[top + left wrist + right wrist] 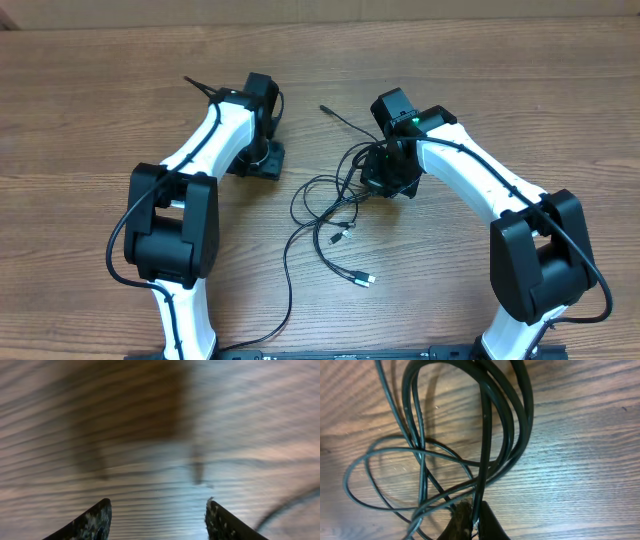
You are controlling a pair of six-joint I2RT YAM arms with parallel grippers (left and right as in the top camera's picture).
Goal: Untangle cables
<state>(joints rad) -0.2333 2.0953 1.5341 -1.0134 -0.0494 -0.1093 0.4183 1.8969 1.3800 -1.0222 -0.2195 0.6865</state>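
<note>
- Two grippers counted, one per arm, both low over the wooden table [80, 100].
- Right gripper [472, 522]: tips pressed together, pinched on strands of the cables [485, 435]. Several loops fan out ahead of the tips, some arching up off the wood.
- From overhead, one loose tangle, touching the right gripper and spreading from it toward the left arm's side. Number of separate cords not countable.
- Four plug ends counted: one [325, 107] on a strand beyond the right gripper, two [340, 232] side by side within the tangle, one silver-tipped [367, 280] farthest from it.
- Left gripper [157, 522]: fingers apart, nothing between them, blurred wood below. Well apart from the tangle.
</note>
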